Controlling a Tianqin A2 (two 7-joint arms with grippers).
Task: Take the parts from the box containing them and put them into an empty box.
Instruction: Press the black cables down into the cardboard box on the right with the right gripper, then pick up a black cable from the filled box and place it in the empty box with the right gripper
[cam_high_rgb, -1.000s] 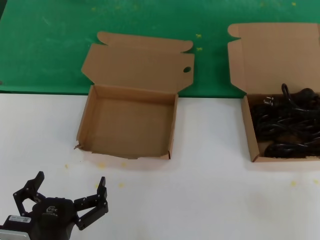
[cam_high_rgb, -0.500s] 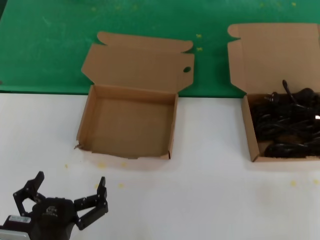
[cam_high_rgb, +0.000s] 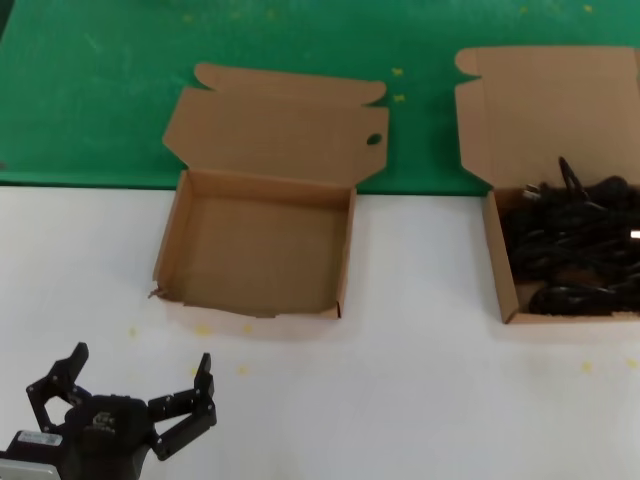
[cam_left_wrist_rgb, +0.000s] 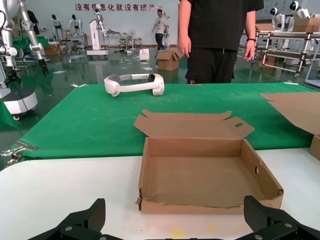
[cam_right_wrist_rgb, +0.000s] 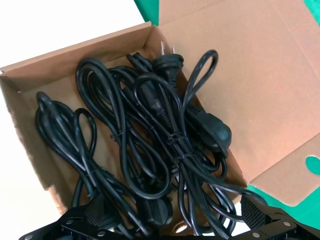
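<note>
A: Where did the left gripper (cam_high_rgb: 130, 392) sit?
B: Low at the near left of the white table (cam_high_rgb: 420, 380), fingers spread wide and holding nothing. Its wrist view showed both fingertips (cam_left_wrist_rgb: 97, 214) splayed at the lower edge, pointing toward the empty box (cam_high_rgb: 262, 243).

A: And that box?
B: It lay open on the table, well apart from the left gripper, its lid flap with the small round hole (cam_high_rgb: 373, 139) folded back onto the green mat (cam_high_rgb: 100, 90). The front edge was low and ragged, and the inside was bare cardboard.

A: Where were the cords (cam_high_rgb: 575, 240)?
B: All in the full box (cam_high_rgb: 500, 262) at the right side of the table, plain lid standing open behind. The right wrist view showed them as several tied black bundles (cam_right_wrist_rgb: 150, 145) heaped together, one loop rising toward the lid and a plug with its prongs near the back wall.

A: The right gripper (cam_right_wrist_rgb: 175, 222)?
B: Hanging just above the cords, seen only in its own wrist view. Its two black fingers (cam_right_wrist_rgb: 85, 220) stood apart, unclenched, one on either side of the heap's near edge; I couldn't tell whether they touched a cord.

A: Anything else around?
B: A white headset (cam_left_wrist_rgb: 134, 84) on the mat beyond the empty box, and a person in black (cam_left_wrist_rgb: 215, 35) standing behind it.
</note>
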